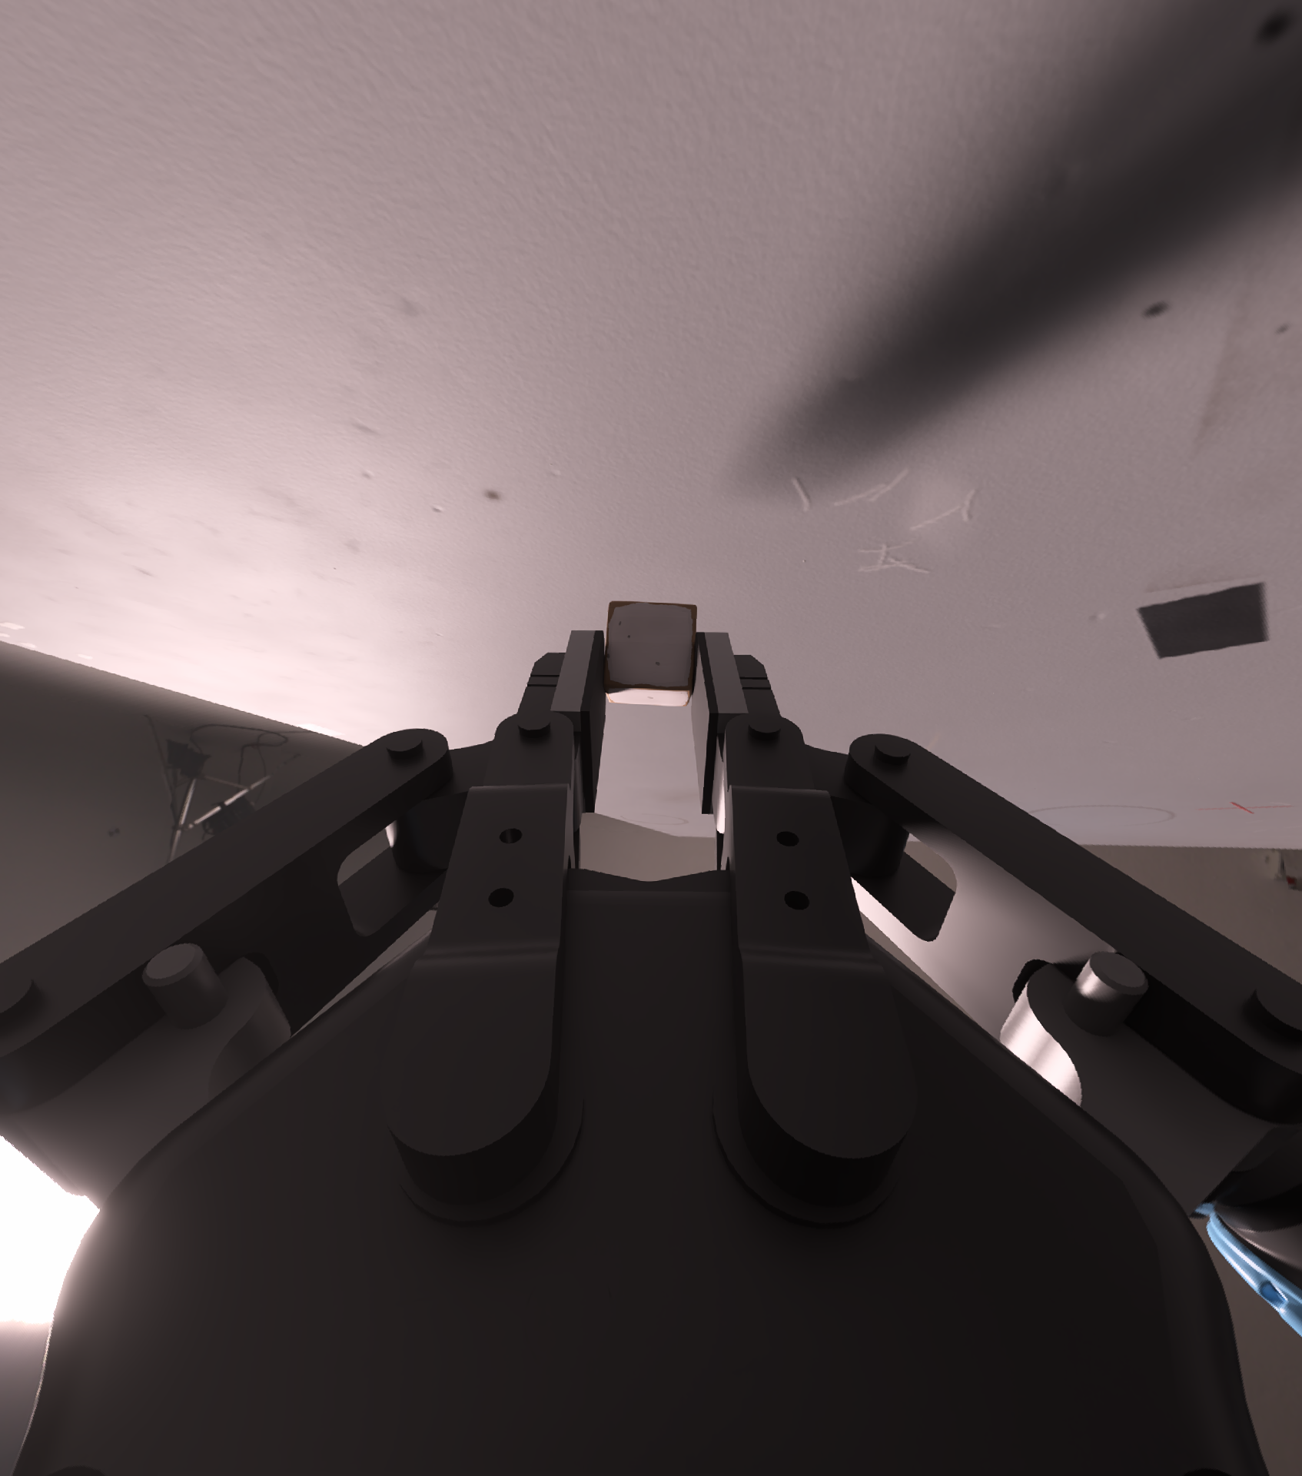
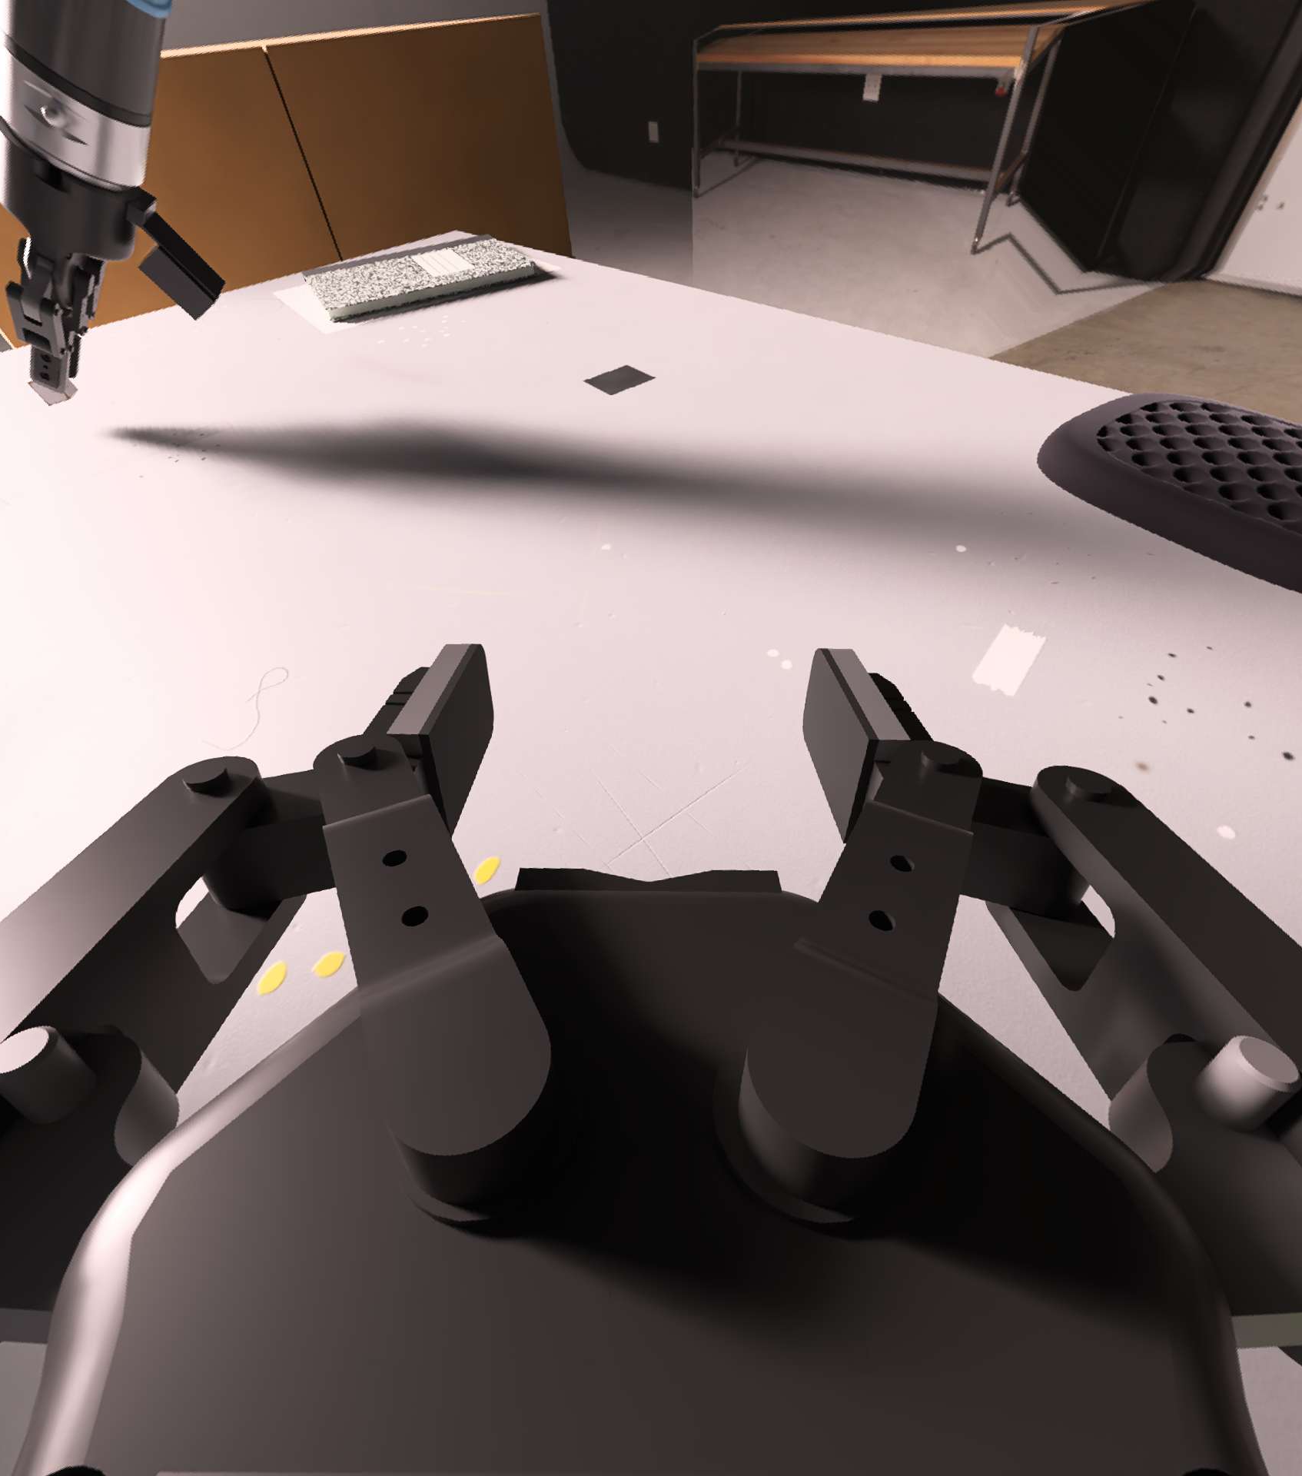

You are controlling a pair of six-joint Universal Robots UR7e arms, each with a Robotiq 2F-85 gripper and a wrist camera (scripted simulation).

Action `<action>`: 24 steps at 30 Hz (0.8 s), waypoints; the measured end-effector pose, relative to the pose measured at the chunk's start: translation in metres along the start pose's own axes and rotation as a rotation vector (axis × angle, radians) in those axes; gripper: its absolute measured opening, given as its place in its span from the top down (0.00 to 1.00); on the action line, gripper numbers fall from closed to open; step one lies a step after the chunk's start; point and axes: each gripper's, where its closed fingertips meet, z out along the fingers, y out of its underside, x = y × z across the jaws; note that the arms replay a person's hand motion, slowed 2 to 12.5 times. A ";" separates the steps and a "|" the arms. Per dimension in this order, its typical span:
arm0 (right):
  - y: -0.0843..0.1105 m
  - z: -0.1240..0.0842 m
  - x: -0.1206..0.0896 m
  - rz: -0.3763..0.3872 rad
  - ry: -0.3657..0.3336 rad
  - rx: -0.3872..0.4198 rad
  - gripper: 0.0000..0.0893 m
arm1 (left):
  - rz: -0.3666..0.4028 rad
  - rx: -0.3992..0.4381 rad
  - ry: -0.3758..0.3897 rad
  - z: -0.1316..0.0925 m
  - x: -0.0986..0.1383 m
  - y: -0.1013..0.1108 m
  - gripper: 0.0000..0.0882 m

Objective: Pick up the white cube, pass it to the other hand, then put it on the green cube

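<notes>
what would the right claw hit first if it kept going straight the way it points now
Probably the bare white table. The right claw is open and empty, angled down at the tabletop, with nothing between its fingers and the surface ahead. Depth is hard to judge.

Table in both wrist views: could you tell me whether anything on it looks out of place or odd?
No green cube shows on the table in either view. The left gripper is shut on the white cube; the right gripper is open and empty. A notebook lies flat.
</notes>
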 end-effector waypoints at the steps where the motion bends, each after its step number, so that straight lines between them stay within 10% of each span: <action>1: 0.000 0.000 0.000 0.001 0.000 0.001 0.23 | 0.000 0.009 -0.002 -0.002 0.000 0.000 0.77; 24: -0.011 -0.004 -0.004 0.052 -0.007 0.047 0.16 | -0.008 0.368 -0.070 -0.070 0.001 -0.010 0.77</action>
